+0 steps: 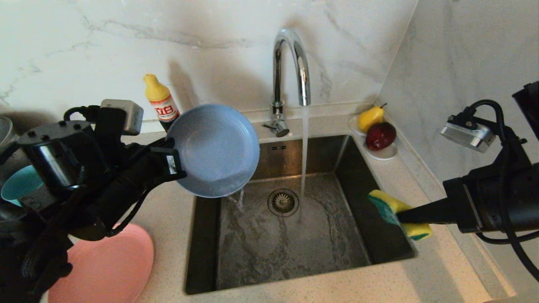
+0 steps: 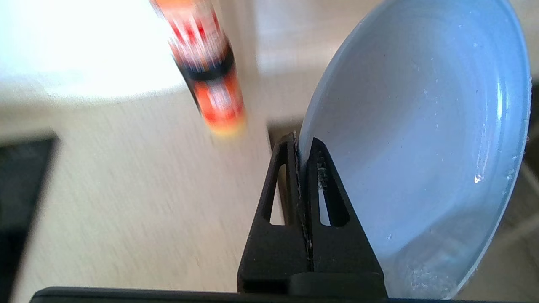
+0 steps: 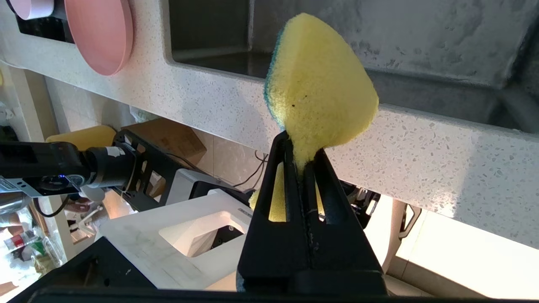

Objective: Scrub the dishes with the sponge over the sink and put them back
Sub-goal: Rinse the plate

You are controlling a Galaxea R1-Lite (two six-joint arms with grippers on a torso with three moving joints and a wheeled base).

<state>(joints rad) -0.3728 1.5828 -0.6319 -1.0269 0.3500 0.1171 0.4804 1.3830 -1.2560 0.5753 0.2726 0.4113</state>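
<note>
Grey-blue plate (image 1: 214, 149) was matte, round w/ a shallow raised rim, tilted nearly on edge above the back-left corner of the sink (image 1: 294, 235), wet inside, water dribbling off its low edge into the basin. Left gripper (image 1: 179, 162) had its black fingers (image 2: 320, 202) pinching the plate's rim, one finger each side of the wall. Sponge (image 1: 398, 214) was soft yellow foam w/ a green scouring face, squashed and bent, held over the sink's right rim by the right gripper (image 3: 301, 162), fingers pressed tight on its lower part so the foam bulged above them. Sink was square brushed steel, wet and streaky, round drain strainer (image 1: 283, 202) in the middle; chrome gooseneck faucet (image 1: 288, 80) was running a thin stream onto the floor of the basin. Desk (image 1: 168, 235) was pale speckled stone, marble-look wall behind. Pink plate (image 1: 105, 269) lay flat on the desk left of the sink, matte, partly under the left arm; a teal bowl (image 1: 19, 185) showed at far left behind that arm. Yellow bottle (image 1: 162, 103) w/ red-and-white label stood behind the blue plate; label had characters, reading 立白. Small white dish (image 1: 381, 153) at the back-right corner held a yellow pear (image 1: 370, 118) and a dark red fruit (image 1: 380, 135), touching.
</note>
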